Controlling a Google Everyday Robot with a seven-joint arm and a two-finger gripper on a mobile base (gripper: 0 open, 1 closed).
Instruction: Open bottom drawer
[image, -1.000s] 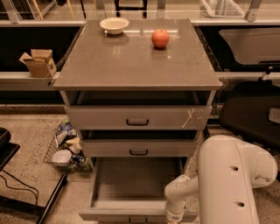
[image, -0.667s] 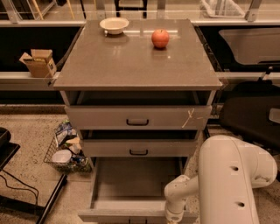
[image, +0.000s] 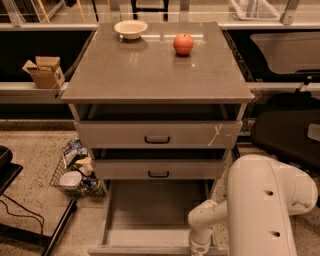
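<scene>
The white robot arm (image: 260, 205) reaches down at the near right. Its gripper is out of view below the near edge, by the front of the wide, shallow light-grey bottom drawer (image: 150, 212), so I cannot tell its grasp. That drawer stands pulled well out, showing a bare grey interior. The task looks nearly done; next comes letting go and backing off. On the far grey countertop (image: 150, 70) sits a red apple (image: 183, 44).

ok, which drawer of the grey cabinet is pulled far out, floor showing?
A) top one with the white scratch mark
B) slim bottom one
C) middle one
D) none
B: the slim light-grey bottom drawer stands far out with its bare grey floor showing. The white robot arm drops to its front edge, and the gripper is out of view below the frame.
</scene>
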